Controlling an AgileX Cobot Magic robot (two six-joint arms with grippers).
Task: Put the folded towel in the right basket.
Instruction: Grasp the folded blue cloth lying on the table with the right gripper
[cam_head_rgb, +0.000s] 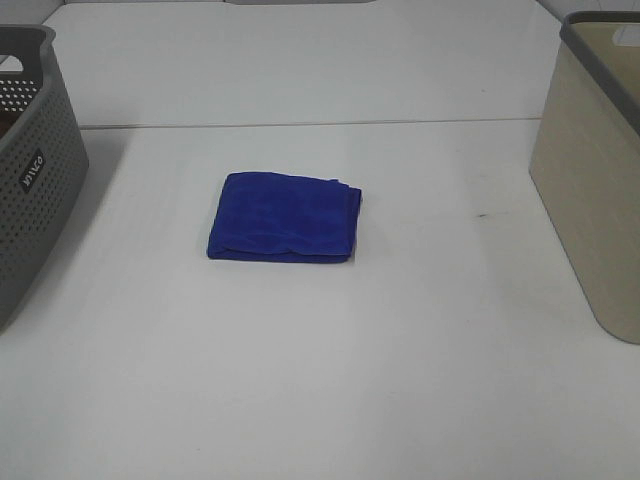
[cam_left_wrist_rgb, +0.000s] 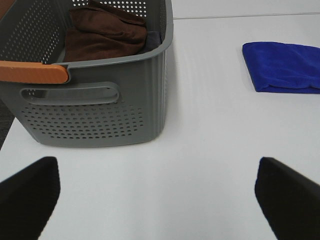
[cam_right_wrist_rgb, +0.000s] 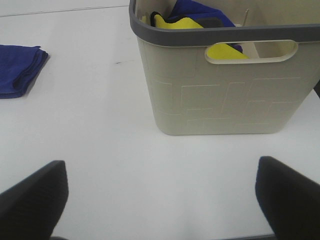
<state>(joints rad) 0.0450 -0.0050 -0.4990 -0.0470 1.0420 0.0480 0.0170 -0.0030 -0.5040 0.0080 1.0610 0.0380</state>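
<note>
The folded towel (cam_head_rgb: 285, 217) is soft, matt blue cloth with a short fuzzy pile and a faint checked texture, and the table (cam_head_rgb: 330, 400) has a white top that looks smooth and hard with only a dull sheen. The left basket (cam_head_rgb: 30, 170) is matt grey plastic pierced with rows of small holes, with a smooth orange handle piece (cam_left_wrist_rgb: 32, 73) and soft, napped brown cloth (cam_left_wrist_rgb: 102, 32) inside. The right basket (cam_head_rgb: 585, 190) is smooth beige plastic with shallow moulded rectangles on its wall, a grey plastic rim (cam_right_wrist_rgb: 210, 31) and yellow cloth (cam_right_wrist_rgb: 175, 23) inside.
</note>
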